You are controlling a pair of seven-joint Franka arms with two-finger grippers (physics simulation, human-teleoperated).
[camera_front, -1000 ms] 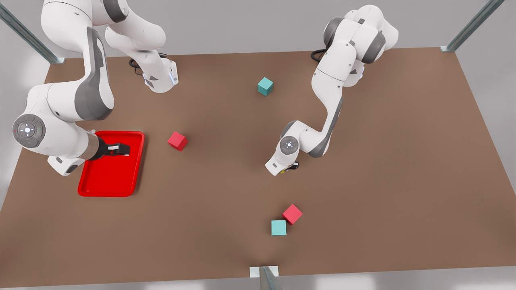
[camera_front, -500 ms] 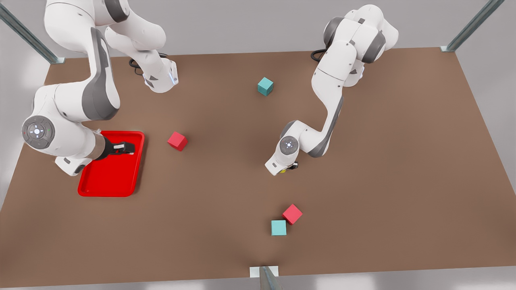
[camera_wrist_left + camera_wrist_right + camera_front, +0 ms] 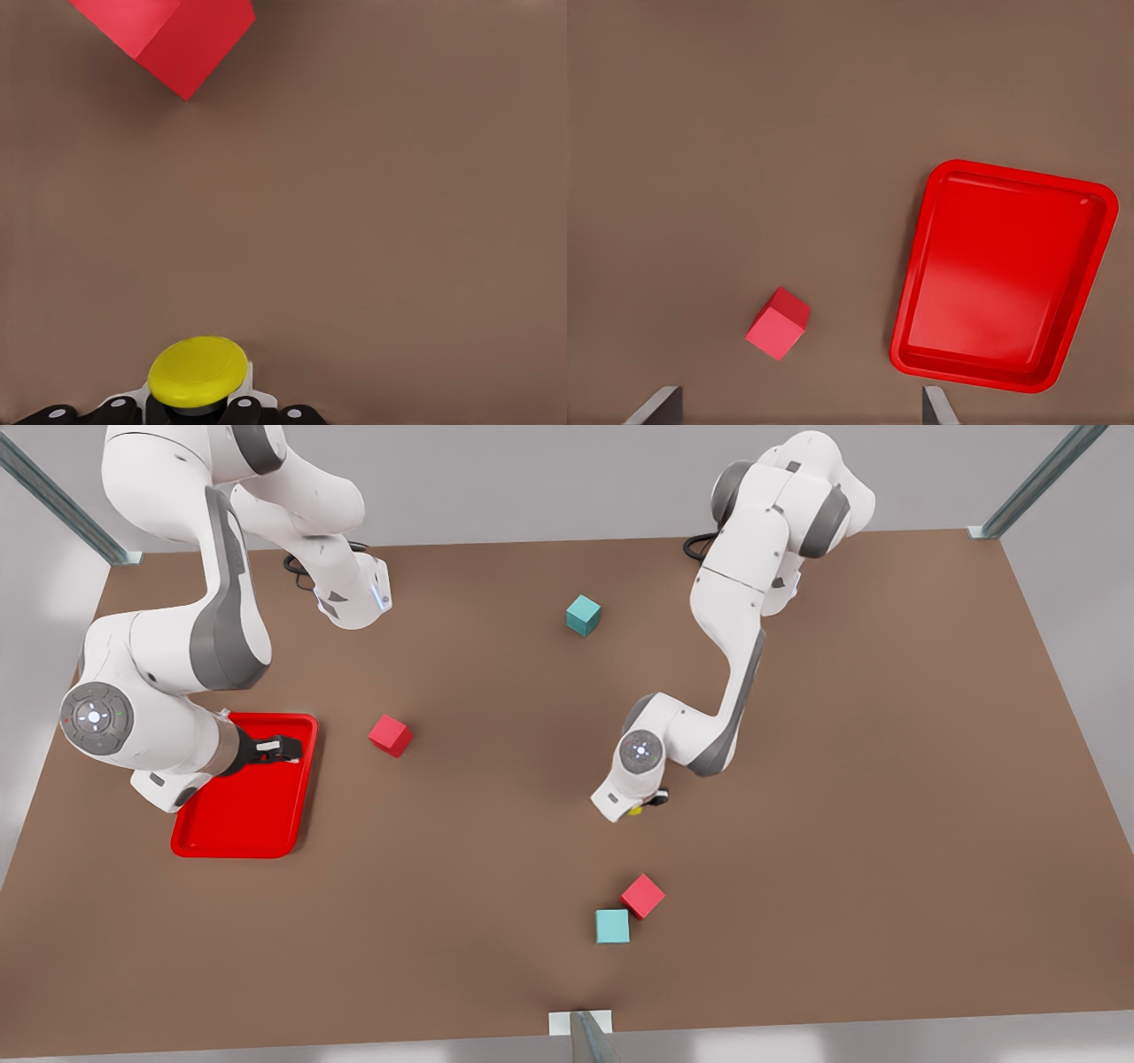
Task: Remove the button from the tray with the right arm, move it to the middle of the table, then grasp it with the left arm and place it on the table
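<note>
Left gripper [image 3: 645, 804] pinched the button [image 3: 198, 368] mid-table.
Right gripper [image 3: 285, 749] hung spread above the tray [image 3: 921, 266]; button apparently near table [image 3: 842, 779].

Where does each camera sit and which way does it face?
Front view: high above the table, looking down; the left arm and right arm show.
Left wrist view: on the left gripper, facing the table, the gripped button and a red cube.
Right wrist view: above the tray, looking down; the open right gripper's fingertips show.
Shared: front and right wrist views see the tray and the cube beside it.
</note>
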